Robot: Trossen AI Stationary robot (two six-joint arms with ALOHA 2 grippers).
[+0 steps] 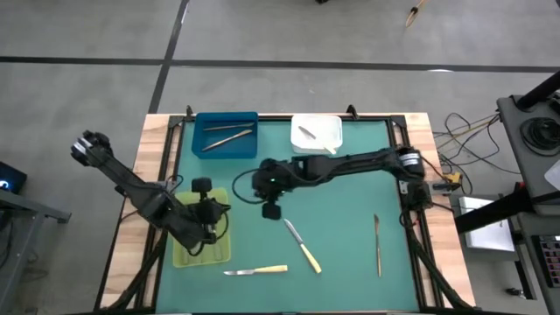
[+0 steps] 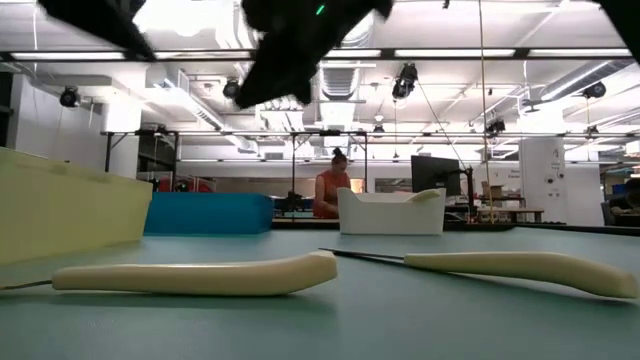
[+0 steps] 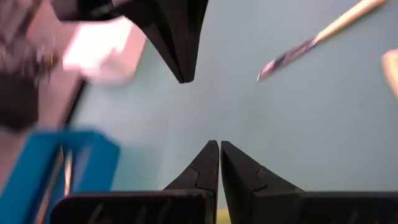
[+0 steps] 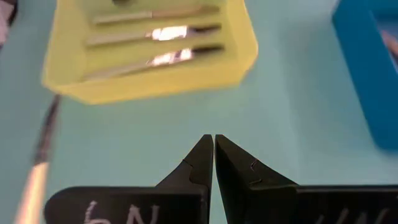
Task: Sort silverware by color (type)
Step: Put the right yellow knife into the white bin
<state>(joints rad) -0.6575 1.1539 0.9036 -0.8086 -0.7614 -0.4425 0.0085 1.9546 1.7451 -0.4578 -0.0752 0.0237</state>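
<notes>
High view: right gripper (image 1: pixel 270 210) pinched together, empty, just beside the yellow-green plastic tray (image 1: pixel 178 253); left gripper (image 1: pixel 208 234) likewise over it. Pale-yellow-handled knives (image 1: pixel 302 246) lie nearby; descending closed risks skidding them away.

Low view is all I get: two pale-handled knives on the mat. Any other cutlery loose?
Observer: Yes. In the high view, one more slim utensil lies alone near the right edge of the mat.
Operator: Anything in the yellow tray?
Observer: The yellow tray holds at least three grey metal pieces, side by side.
Operator: Grippers?
Observer: The left gripper and the right gripper are both shut and empty.
</notes>
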